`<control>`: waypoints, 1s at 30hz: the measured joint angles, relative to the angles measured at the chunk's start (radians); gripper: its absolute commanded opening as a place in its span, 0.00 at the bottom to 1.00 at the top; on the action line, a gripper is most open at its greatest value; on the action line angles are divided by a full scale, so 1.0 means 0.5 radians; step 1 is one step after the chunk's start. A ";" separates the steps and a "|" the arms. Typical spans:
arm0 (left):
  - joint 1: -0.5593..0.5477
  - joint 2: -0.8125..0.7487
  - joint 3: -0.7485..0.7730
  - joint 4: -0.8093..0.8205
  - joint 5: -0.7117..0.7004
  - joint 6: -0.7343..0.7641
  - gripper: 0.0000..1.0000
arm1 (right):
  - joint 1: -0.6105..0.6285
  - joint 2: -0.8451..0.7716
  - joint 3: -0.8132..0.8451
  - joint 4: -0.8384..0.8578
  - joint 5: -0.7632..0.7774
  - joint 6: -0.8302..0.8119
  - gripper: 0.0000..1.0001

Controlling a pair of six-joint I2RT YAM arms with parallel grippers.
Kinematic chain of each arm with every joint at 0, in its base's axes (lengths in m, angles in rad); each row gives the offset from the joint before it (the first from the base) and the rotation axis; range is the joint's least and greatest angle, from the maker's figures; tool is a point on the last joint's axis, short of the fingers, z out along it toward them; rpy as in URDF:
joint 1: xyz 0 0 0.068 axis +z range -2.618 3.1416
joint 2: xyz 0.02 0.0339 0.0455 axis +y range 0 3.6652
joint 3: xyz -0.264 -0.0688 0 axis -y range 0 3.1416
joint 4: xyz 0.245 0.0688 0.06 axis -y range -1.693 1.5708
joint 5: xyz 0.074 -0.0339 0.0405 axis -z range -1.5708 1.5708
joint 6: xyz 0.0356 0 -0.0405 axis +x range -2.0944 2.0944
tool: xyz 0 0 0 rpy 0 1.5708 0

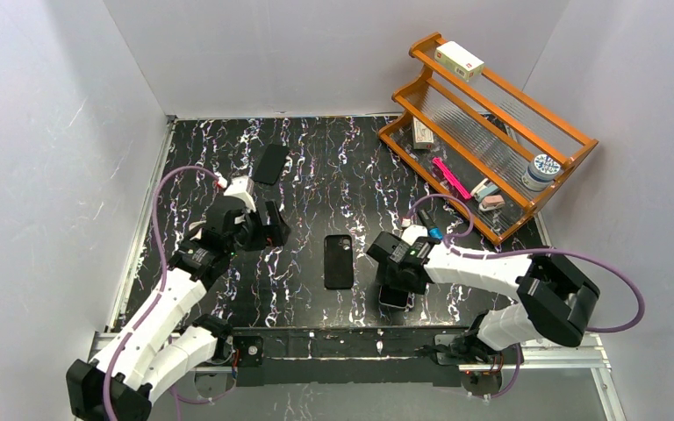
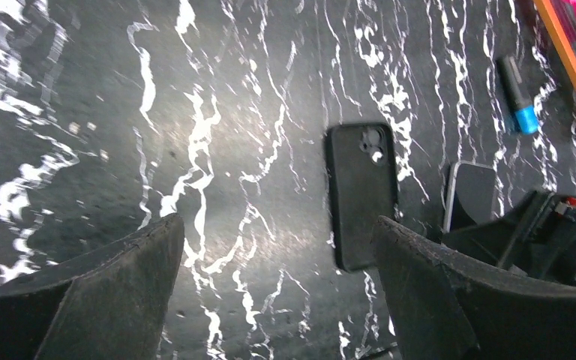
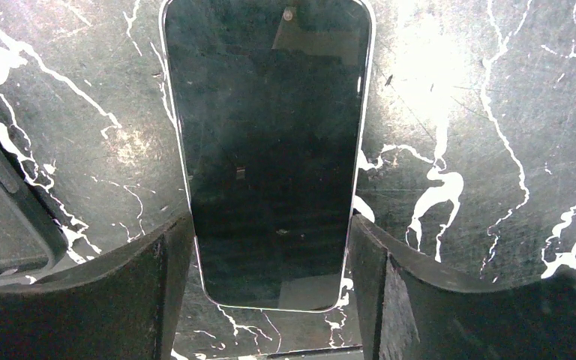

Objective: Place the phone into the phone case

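Black marbled desk (image 1: 316, 167), white walls. Near edge, right of centre: phone (image 3: 266, 135) flat, screen up, straddled by right gripper (image 3: 270, 247), most likely clamped. Mid-desk: phone case (image 1: 338, 261), unheld. Beyond, leftward: left gripper (image 2: 277, 225) spread wide, empty. Risk: slip off thin edges on lift; loose case skidding under push

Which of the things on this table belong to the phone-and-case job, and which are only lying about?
For the job:
- phone
- phone case
- right hand, one finger on each side of the phone

Lying about:
- blue marker
- orange rack with its small items
- black flat object at the back left
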 measured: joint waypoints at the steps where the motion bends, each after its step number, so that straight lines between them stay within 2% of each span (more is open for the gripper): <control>1: -0.001 0.008 -0.018 0.014 0.037 -0.028 0.89 | -0.001 -0.007 -0.006 0.010 0.001 -0.012 0.60; 6: -0.005 0.181 -0.156 0.108 0.273 -0.171 0.81 | 0.000 -0.095 -0.078 0.085 -0.024 -0.080 0.58; 11: -0.077 0.388 -0.237 0.214 0.381 -0.284 0.76 | -0.001 -0.142 -0.110 0.126 -0.056 -0.149 0.55; 15: -0.160 0.554 -0.234 0.359 0.436 -0.394 0.67 | -0.002 -0.173 -0.133 0.200 -0.108 -0.182 0.51; 22: -0.343 0.915 -0.207 0.549 0.399 -0.526 0.58 | -0.002 -0.244 -0.204 0.380 -0.195 -0.184 0.50; 30: -0.468 1.118 -0.165 0.636 0.314 -0.581 0.48 | -0.002 -0.291 -0.249 0.457 -0.225 -0.179 0.46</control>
